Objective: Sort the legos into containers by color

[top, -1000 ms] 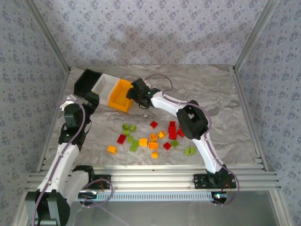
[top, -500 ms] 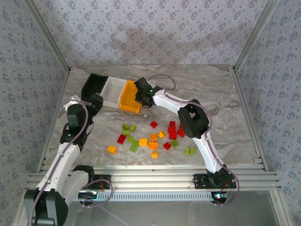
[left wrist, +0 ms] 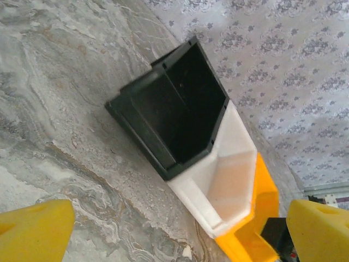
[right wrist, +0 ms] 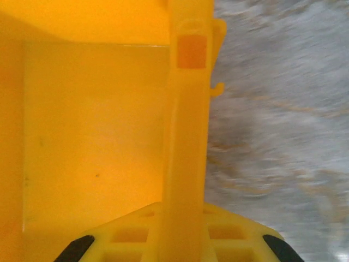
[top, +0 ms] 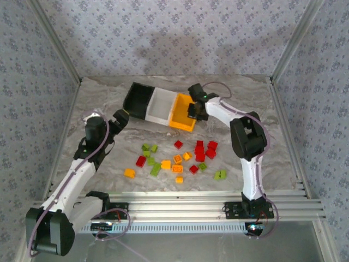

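Clamping the orange bin (top: 181,113) by its wall, right gripper (top: 195,110) could tip the 3 bins (top: 162,105) if lifted; left gripper (top: 121,117) gapes apart.

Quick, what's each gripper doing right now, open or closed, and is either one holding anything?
Left gripper: open, holding nothing.
Right gripper: closed on the wall of the orange bin.

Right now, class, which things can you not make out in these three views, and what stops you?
Legos: top view, too small to tell studs.
Orange bin: left wrist view, one end cut off by the bottom edge.
Table: right wrist view, blurred.
Black bin: top view, floor too dark to check.
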{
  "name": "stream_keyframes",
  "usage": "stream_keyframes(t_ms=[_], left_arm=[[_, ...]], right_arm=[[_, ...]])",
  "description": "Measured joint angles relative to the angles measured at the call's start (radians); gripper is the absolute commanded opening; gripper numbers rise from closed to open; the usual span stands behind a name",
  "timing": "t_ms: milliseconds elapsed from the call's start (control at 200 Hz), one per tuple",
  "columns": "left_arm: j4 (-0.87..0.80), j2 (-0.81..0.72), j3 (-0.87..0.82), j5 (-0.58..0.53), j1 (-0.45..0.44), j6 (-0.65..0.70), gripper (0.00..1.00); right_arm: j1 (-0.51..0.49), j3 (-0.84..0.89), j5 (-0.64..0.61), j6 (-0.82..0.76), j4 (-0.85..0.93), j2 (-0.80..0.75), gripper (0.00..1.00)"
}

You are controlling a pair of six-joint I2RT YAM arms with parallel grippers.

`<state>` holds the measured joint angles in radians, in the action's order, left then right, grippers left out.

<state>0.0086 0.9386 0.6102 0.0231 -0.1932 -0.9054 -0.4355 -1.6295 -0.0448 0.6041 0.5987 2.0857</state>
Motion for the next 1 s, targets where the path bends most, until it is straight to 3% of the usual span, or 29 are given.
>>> stream_keyframes(t_ms=[340,620,1004], left_arm=[[-0.043,0.000,0.005,0.068,-0.027,0.026,1.00],[-0.062,-0.002,0.005,0.074,-0.048,0.045,1.00],[-0.064,-0.002,0.005,0.074,-0.085,0.072,1.00]], right_arm=[[0.122,0.103,0.064,-0.302,0.101,-0.098,0.00],[0.137,0.171,0.060,-0.386,0.028,-0.132,0.04],[0.132,0.221,0.054,-0.380,-0.056,-0.201,0.54]])
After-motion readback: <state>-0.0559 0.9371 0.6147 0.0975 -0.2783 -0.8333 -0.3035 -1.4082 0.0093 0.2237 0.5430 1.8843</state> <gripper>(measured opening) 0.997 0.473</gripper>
